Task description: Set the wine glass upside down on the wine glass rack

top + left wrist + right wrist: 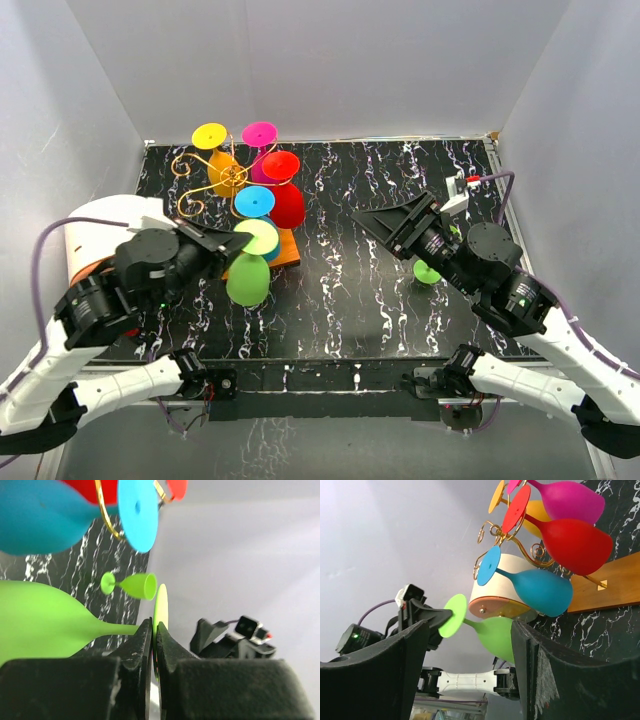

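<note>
My left claw is clamping the thin foot of the lime wine glass, fingers pinched on the disc's rim with no gap showing. I am taking it by the foot because that leaves the stem bare. As I judge it, the stem is the part that has to slide into a wire loop, with the foot then resting on top.

The glass is hanging in the air just in front of the rack, on its near side, over the front edge of the rack's orange base and touching none of the gold wire. It is already turned over, with the foot up and the bowl mouth down. Its long axis is running close to upright and about parallel to the blue glass and the red glass hung on the rack. I cannot tell from here which loop is free.

My right claw is waiting well to the right of the rack, fingers spread and holding nothing. A small green glass is lying further right on the table.
</note>
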{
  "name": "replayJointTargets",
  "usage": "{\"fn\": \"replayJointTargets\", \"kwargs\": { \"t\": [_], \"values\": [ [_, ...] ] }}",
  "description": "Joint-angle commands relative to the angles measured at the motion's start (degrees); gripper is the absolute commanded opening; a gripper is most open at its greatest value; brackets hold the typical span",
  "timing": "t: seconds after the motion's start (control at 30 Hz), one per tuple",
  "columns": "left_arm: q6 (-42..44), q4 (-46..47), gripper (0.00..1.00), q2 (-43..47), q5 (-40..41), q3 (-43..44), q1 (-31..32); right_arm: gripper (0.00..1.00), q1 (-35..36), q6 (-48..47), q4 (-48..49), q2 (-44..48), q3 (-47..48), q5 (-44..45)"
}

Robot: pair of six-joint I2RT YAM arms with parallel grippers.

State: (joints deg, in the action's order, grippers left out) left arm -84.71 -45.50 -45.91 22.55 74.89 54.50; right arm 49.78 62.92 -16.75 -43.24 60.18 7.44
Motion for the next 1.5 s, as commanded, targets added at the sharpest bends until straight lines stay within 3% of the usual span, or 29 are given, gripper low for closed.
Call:
{"fn": "replayJointTargets", "kwargs": {
  "t": [0.0, 0.17, 0.53, 0.87, 1.13, 1.47],
  "values": [
    [-0.03, -1.86, 0.0, 1.87, 12.84, 4.69, -0.07, 0.64, -0.11, -0.78, -0.18, 0.64, 1.9, 2.78],
    [3.53, -2.64, 0.0, 1.9, 18.81, 9.33, -0.07, 0.64, -0.06, -0.85, -0.3, -0.02, 1.99, 3.55],
    [8.03, -0.81, 0.0, 0.88, 32.32, 8.41, -0.02, 0.64, -0.04, -0.95, -0.99, -1.19, 2.4, 4.55],
    [2.94, 3.22, 0.0, 0.02, 36.37, 1.05, -0.07, 0.63, -0.03, -0.78, -2.66, -0.55, 2.56, 7.69],
    [-1.76, 1.45, 0.0, -3.69, 42.32, 0.4, -0.02, 0.63, -0.06, -0.78, -2.32, -1.48, 2.83, 7.53],
    [5.32, 9.76, 0.0, -6.55, 48.12, -1.42, -0.07, 0.63, -0.04, -0.73, -2.4, -1.5, 2.99, 7.82]
  ]
}}
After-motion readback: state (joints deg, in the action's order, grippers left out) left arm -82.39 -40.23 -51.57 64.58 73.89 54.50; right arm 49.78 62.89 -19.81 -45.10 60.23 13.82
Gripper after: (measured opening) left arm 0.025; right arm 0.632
